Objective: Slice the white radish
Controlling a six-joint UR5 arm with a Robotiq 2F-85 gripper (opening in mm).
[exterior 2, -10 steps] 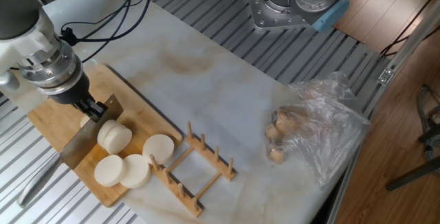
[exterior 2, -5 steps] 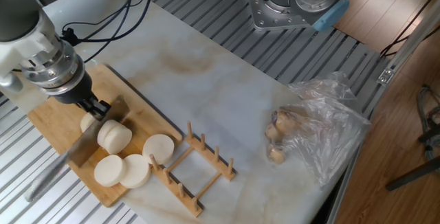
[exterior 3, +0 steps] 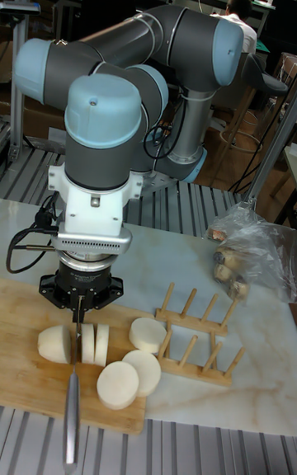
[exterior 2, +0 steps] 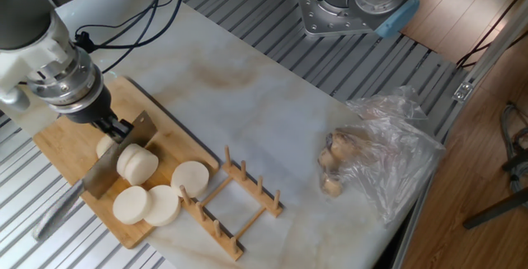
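On the wooden cutting board (exterior 2: 64,155) lies the white radish (exterior 2: 104,147), a short stub with a few cut slices (exterior 2: 137,162) leaning next to it. Three round discs (exterior 2: 162,205) lie loose toward the board's right end. My gripper (exterior 2: 113,127) hangs just above the stub, shut on a knife (exterior 2: 111,163). The blade stands down between stub and slices, and the grey handle reaches past the board's front edge. From the tall fixed view the gripper (exterior 3: 80,300) is above the radish (exterior 3: 56,344), and the knife (exterior 3: 73,409) shows edge-on.
A wooden slotted rack (exterior 2: 257,191) stands right beside the board's right end, close to the discs. Further right lies a clear plastic bag (exterior 2: 388,149) with brownish lumps (exterior 2: 333,168) inside. The arm's base (exterior 2: 355,5) is mounted at the back. Ribbed metal surrounds the marble slab.
The gripper and knife have shifted slightly to the right along the radish. The blade showed a broader face a second ago and now stands steeper. The radish pieces have not moved.
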